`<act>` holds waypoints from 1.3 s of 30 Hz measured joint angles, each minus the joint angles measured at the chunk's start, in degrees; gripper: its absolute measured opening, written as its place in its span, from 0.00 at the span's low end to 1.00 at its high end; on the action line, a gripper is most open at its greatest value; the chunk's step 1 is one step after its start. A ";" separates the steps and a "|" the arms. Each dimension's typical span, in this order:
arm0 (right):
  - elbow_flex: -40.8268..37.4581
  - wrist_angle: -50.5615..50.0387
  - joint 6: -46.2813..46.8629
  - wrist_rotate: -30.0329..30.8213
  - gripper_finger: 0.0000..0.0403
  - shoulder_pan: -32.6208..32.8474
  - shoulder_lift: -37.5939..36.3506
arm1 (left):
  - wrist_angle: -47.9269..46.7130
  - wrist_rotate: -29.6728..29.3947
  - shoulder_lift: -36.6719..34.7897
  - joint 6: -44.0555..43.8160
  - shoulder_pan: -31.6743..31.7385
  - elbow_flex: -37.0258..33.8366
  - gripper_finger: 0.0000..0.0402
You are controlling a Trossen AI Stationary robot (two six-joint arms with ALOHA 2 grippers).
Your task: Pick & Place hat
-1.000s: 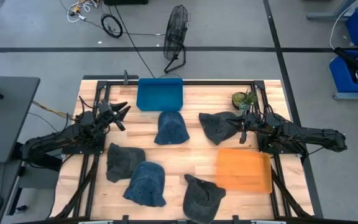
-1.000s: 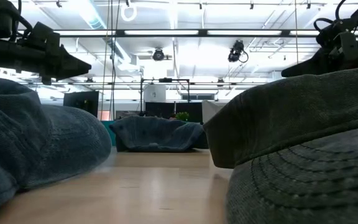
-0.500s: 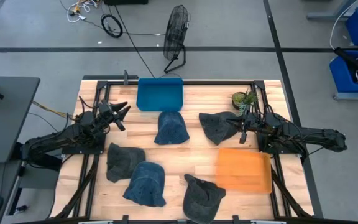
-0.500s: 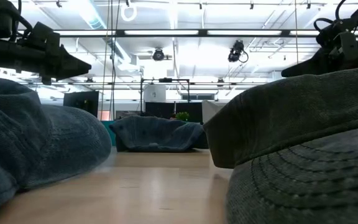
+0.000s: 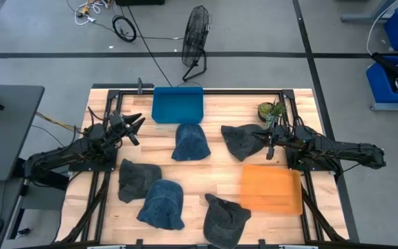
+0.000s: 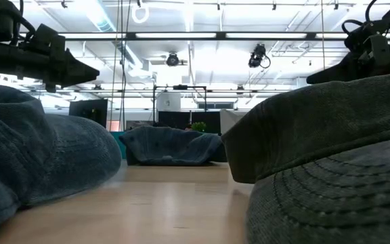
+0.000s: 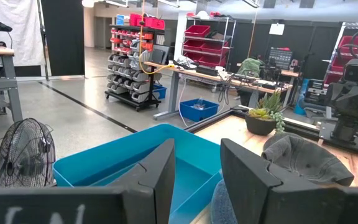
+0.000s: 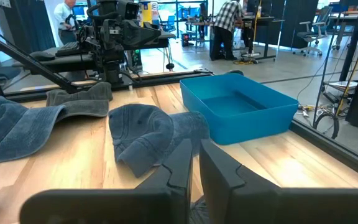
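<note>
Hovering above the worktop point(image 5: 206, 111), both arms hold nothing. Landmark: blue bin point(image 5: 177, 105) at the far edge.

Left tool point(image 5: 135, 124) sits just left of the blue bin, clear of every hat; fingers point(image 7: 160, 171) are spread with a visible gap, bin seen between them. Right tool point(image 5: 269, 146) is well right of the bin, over the near-right edge of the grey hat point(image 5: 242, 141); its fingers point(image 8: 182, 163) are nearly pressed together, only a thin slit between them, pinching nothing.

Hats relative to the bin:
- blue hat point(image 5: 190, 142) just in front of it, between the two tools
- grey hat front-right
- dark grey hat point(image 5: 137, 179) front-left, touching a second blue hat point(image 5: 163, 203)
- another dark hat point(image 5: 225, 220) at the near edge

Orange tray point(image 5: 271, 188) lies front-right of the bin, near the right arm. Small potted plant point(image 5: 269, 110) stands right of the bin.
</note>
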 joint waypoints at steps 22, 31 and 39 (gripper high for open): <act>-0.01 -0.01 0.01 -0.02 0.09 0.00 -0.01 | 0.10 0.01 0.01 -0.06 0.00 -0.01 0.33; -0.01 0.24 -2.41 1.70 0.09 -0.16 -0.01 | 1.00 0.05 0.01 -0.03 0.00 -0.01 0.33; -0.01 0.66 -1.44 1.24 0.09 -0.13 -0.02 | 1.04 2.16 0.01 -4.75 0.00 -0.01 0.33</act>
